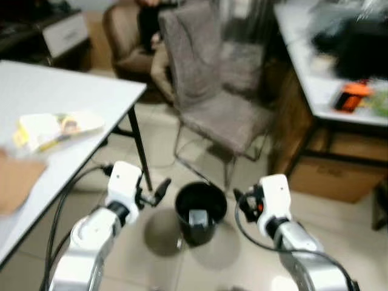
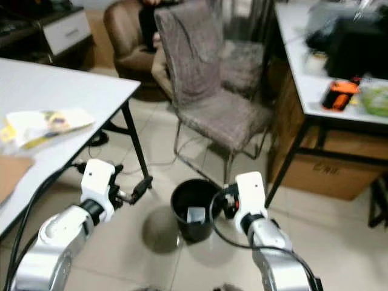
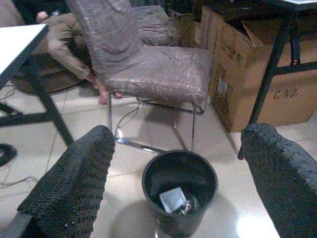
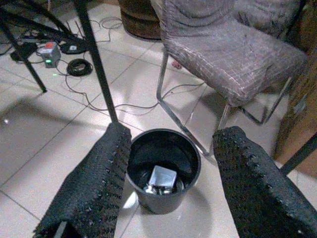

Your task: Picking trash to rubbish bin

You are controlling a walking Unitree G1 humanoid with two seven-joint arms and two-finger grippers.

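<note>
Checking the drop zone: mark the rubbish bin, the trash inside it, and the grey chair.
rubbish bin (image 4: 194,166): right wrist view, rim.
trash (image 4: 162,177): right wrist view, pale top face.
grey chair (image 3: 163,72): left wrist view, seat cushion.

Room: tiled office corner, glossy pale floor (image 1: 339,224).
Grey fabric chair (image 1: 212,97) on chrome legs, centre; brown armchair (image 1: 124,36) behind; white desk (image 1: 54,91) with black legs, left; second white desk (image 1: 315,79), right, cardboard boxes (image 1: 330,173) beneath; cables (image 4: 94,69) on floor.

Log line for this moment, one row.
left gripper: open, empty, beside bin | right gripper: open, empty, beside bin | black bin: upright on floor, pale trash inside | yellow packet: on white table
</note>
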